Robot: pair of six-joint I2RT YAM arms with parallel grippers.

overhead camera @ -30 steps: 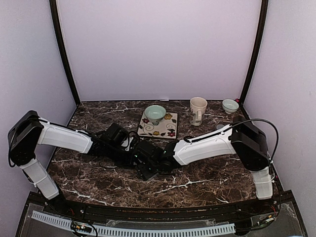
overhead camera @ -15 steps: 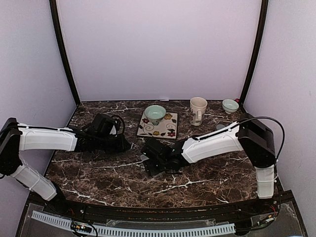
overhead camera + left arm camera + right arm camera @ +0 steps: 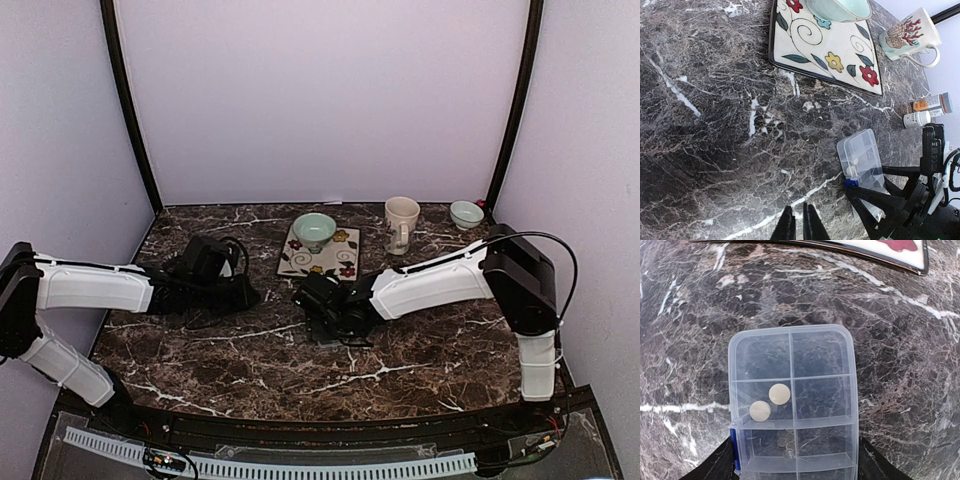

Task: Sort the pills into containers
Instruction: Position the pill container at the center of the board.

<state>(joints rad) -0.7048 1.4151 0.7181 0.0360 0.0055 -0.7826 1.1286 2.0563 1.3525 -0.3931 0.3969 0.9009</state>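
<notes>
The clear pill box (image 3: 792, 405) lies on the dark marble, its compartments in two rows. Two round whitish pills (image 3: 779, 393) sit together in one left-row compartment; faint round shapes show in the compartment below it. My right gripper (image 3: 795, 467) has a black finger against each long side of the box, shut on it; in the top view it (image 3: 322, 305) sits just in front of the flowered plate. My left gripper (image 3: 797, 227) is shut and empty over bare marble, left of the box (image 3: 862, 160); in the top view it (image 3: 250, 295) is apart from the right one.
A flowered square plate (image 3: 825, 47) holds a green bowl (image 3: 314, 228). A mug (image 3: 401, 222) and a small bowl (image 3: 466, 212) stand at the back right. The orange bottle (image 3: 934, 103) and the small white bottle (image 3: 916, 119) stand beyond the box.
My left arm has drawn back to the left, away from the centre where both grippers met. My right gripper has shifted a little toward the plate.
</notes>
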